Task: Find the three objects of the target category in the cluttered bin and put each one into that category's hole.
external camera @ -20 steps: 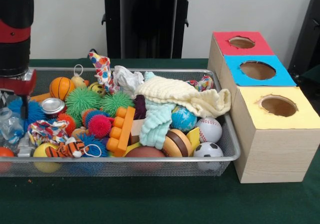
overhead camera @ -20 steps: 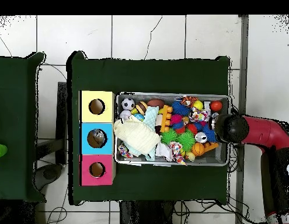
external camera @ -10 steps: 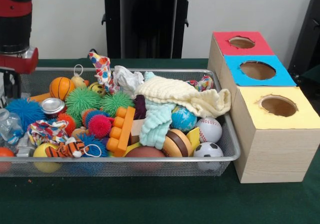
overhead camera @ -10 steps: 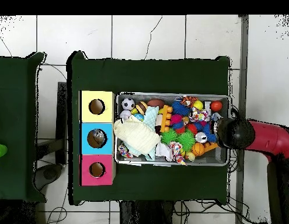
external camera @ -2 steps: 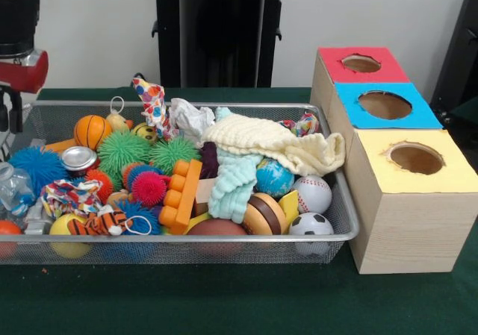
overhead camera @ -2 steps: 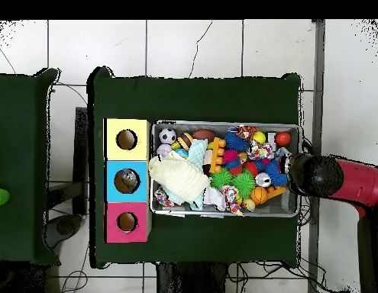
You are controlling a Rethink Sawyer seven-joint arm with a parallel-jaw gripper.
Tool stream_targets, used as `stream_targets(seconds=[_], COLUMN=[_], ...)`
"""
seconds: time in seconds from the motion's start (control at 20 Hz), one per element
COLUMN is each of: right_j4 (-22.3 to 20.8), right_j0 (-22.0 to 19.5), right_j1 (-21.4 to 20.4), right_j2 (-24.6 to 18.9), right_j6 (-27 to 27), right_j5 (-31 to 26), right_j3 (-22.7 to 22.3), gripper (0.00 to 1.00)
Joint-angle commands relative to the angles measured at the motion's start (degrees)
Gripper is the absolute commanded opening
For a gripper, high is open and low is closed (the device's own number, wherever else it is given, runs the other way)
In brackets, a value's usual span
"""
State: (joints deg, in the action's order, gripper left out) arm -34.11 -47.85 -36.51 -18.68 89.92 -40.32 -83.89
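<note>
Wire bin (external camera @ -2 steps: 340,223) long axis runs sideways across green table (external camera @ -2 steps: 224,305) in front view, one short end just beside three boxes. Yellow box (external camera @ -2 steps: 418,201) nearest camera, then blue box (external camera @ -2 steps: 385,105), red box (external camera @ -2 steps: 361,64); each with a round hole facing up. Bin packed: soccer ball (external camera @ -2 steps: 311,224), baseball (external camera @ -2 steps: 313,193) and globe ball (external camera @ -2 steps: 274,177) at the end near the boxes; cream cloth (external camera @ -2 steps: 276,142) draped over the back of that end, covering things beneath. Orange block (external camera @ -2 steps: 181,193) lying lengthwise front to back. Gripper (external camera @ -2 steps: 9,119) at bin's far short end, cut off by frame edge; opening and contents cannot be made out.
</note>
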Motion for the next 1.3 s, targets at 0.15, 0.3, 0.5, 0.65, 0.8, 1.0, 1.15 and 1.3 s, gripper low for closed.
stream_targets(seconds=[0.15,0.3,0.5,0.65,0.8,1.0,1.15,1.3], right_j4=[1.26,1.93,0.9,-0.19,-1.53,-5.14,-5.29,-3.93], right_j0=[-0.66,-1.47,-2.26,-2.33,-1.95,-0.69,-0.17,-0.5], right_j1=[3.7,7.32,10.78,11.71,12.57,9.12,6.16,4.19], right_j2=[-5.04,-5.8,-6.4,-6.28,-5.83,-3.18,-2.84,-3.96], right_j6=[-5.68,-4.75,-4.41,-4.49,-5.21,-5.27,-6.01,-6.9], right_j5=[0.11,1.69,4.66,5.77,6.22,8.18,5.95,3.16], right_j3=[-2.05,-1.62,-0.62,-0.2,1.51,1.12,1.01,0.34], gripper=[1.0,1.0,1.0,1.0,1.0,1.0,1.0,1.0])
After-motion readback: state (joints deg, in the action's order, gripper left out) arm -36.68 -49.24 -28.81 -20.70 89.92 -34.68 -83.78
